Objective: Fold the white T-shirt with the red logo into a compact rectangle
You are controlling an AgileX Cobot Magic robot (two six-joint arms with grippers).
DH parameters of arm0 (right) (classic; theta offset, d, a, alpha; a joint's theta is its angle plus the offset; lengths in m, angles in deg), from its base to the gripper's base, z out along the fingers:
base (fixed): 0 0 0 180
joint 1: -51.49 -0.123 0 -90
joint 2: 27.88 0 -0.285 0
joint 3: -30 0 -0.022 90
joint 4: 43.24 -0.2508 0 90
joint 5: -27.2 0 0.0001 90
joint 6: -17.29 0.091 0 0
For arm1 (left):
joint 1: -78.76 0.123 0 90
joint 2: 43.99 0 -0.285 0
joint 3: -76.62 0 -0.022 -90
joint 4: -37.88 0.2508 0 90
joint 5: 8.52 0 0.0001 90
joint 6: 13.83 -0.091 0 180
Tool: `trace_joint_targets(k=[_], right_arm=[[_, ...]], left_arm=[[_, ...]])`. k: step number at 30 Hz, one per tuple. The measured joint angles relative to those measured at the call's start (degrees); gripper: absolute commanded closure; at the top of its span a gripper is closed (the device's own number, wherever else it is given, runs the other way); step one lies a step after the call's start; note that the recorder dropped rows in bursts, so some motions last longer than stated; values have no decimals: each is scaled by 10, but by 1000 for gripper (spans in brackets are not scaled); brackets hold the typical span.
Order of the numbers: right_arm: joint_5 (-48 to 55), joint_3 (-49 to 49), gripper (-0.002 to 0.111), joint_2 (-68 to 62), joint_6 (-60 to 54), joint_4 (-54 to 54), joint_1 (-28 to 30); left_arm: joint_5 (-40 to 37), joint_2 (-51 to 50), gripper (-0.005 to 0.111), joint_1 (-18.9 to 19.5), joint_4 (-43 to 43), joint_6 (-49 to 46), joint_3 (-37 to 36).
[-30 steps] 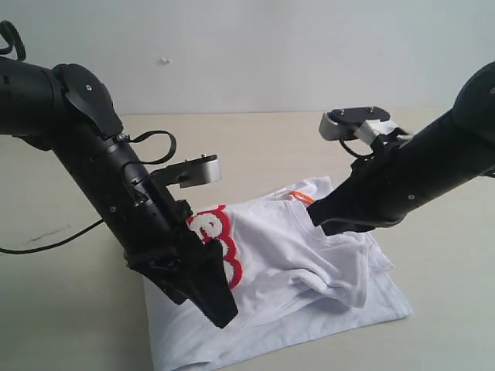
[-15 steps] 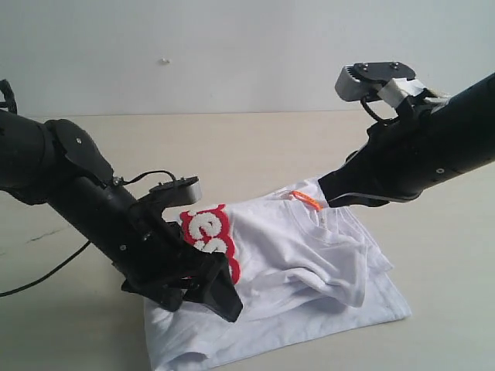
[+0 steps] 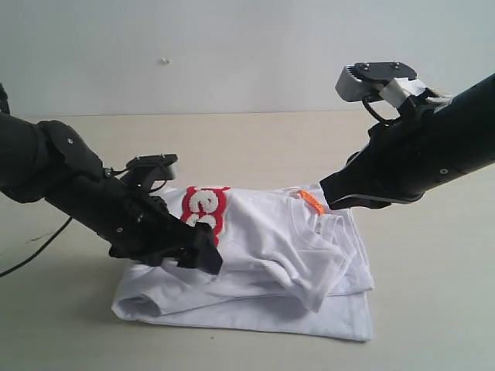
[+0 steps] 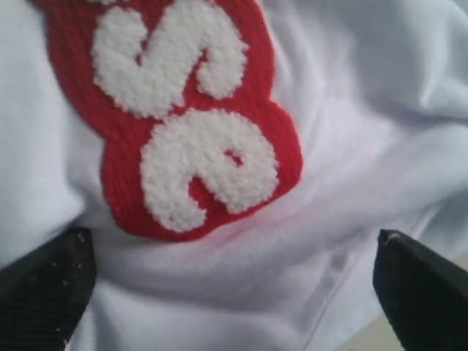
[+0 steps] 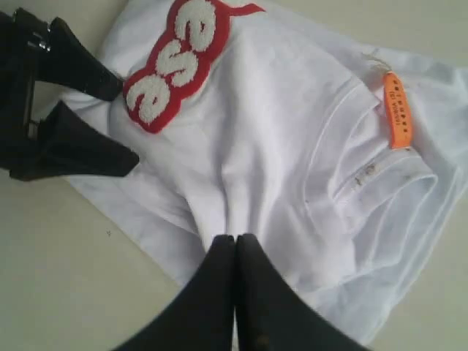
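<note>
left gripper [image 3: 207, 259] drops low, right gripper [image 3: 329, 198] lifts off: shirt [image 3: 286, 259] turned clockwise

lowered and moved back toward 11 o'clock since the earlier view, the left gripper now sits at the shirt's 9 o'clock edge. its jaws are spread wide, with cloth and the tail of the logo [image 3: 203, 210] between them and nothing pinched. the right gripper has risen off the collar and hangs above the shirt's 1 o'clock corner, jaws pressed together and empty.

the shirt lies mid-table [image 3: 255, 143] in stacked layers. the broad flap that stretched toward 5 o'clock has drawn in, so the outline is squarer. the logo shows at 10 o'clock, partly hidden behind the left gripper, and the tag [image 3: 311, 202] sits at 1 o'clock.

the fold looks well along but untidy: the top layer bunches toward 4 o'clock and the edges do not line up. it probably needs a smoothing or one more fold.
</note>
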Motion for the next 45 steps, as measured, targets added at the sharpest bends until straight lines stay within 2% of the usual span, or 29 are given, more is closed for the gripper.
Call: trace_joint_targets(k=[6,12,19,23,45], right_arm=[[-11,0,108,0,0,1,0],[-29,0,108,0,11,24,0],[-86,-31,108,36,177,222,0],[-111,-61,108,69,230,272,0],[-73,-74,108,88,206,182,0]], left_arm=[[2,10,4,39,8,-1,-1],[2,70,4,44,11,-9,-1],[6,182,4,46,14,-42,-7],[5,221,4,46,15,-33,-22],[-79,233,4,46,16,-24,-31]])
